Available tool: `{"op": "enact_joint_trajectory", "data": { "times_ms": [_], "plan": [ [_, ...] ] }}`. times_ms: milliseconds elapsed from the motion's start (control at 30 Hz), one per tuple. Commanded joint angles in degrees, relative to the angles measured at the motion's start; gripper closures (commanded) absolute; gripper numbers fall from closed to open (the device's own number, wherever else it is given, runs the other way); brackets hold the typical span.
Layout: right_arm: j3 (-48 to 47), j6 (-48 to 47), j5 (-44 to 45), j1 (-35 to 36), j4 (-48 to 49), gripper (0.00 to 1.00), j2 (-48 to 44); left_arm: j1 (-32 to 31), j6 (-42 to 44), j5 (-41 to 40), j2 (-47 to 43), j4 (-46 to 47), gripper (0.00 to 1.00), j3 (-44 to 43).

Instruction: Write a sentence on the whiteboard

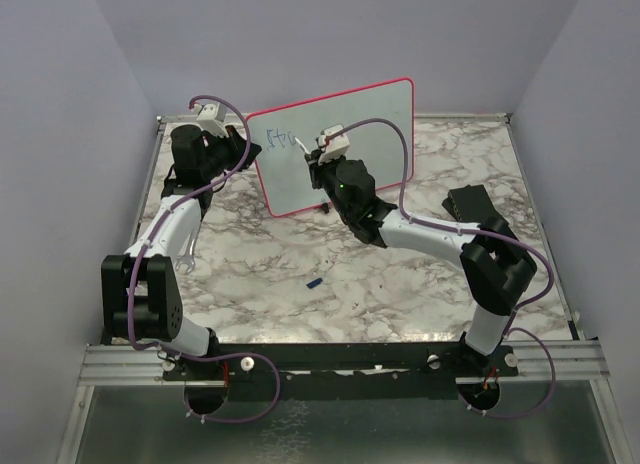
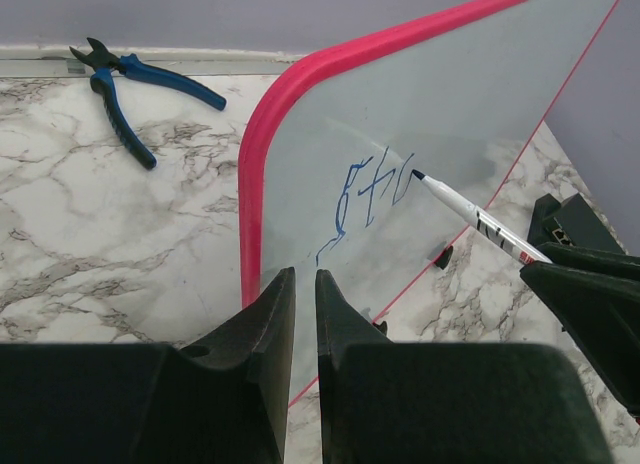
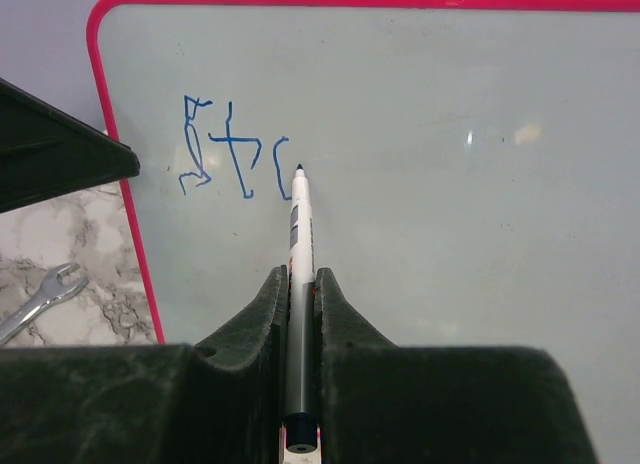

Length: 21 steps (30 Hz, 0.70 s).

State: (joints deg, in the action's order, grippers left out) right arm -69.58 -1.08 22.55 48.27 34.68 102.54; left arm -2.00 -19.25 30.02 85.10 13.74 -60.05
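Observation:
The whiteboard point(image 1: 370, 134) stands upright at the back of the table, white with a pink-red frame. The sentence point(image 3: 225, 154) is a few blue strokes near the board's upper left corner, also seen in the left wrist view point(image 2: 372, 189). My right gripper point(image 3: 300, 272) is shut on a white marker point(image 3: 298, 229), and the marker's dark tip rests on the board just right of the last stroke. My left gripper point(image 2: 301, 274) is shut with nothing between its fingers. It sits close in front of the board's upper left corner; whether it touches the board does not show.
Blue-handled pliers point(image 2: 130, 84) lie on the marble behind the board's left side. A silver wrench point(image 3: 40, 299) lies left of the board. A small blue cap point(image 1: 314, 282) sits mid-table, and a black block point(image 1: 470, 204) stands at the right.

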Motion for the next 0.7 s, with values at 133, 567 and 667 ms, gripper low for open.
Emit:
{"op": "enact_joint_trajectory", "data": {
  "times_ms": [133, 567, 667],
  "plan": [
    [-3.0, -1.0, 0.5, -0.3, 1.0, 0.99, 0.3, -0.4, 0.6, 0.7, -0.2, 0.7, 0.85, 0.2],
    [-2.9, 0.1, -0.8, -0.3, -0.1, 0.99, 1.0, -0.4, 0.8, 0.4, -0.4, 0.4, 0.84, 0.2],
    [-2.7, 0.2, -1.3, -0.3, -0.3, 0.99, 0.8, -0.4, 1.3, -0.2, -0.5, -0.3, 0.8, 0.0]
  ]
}}
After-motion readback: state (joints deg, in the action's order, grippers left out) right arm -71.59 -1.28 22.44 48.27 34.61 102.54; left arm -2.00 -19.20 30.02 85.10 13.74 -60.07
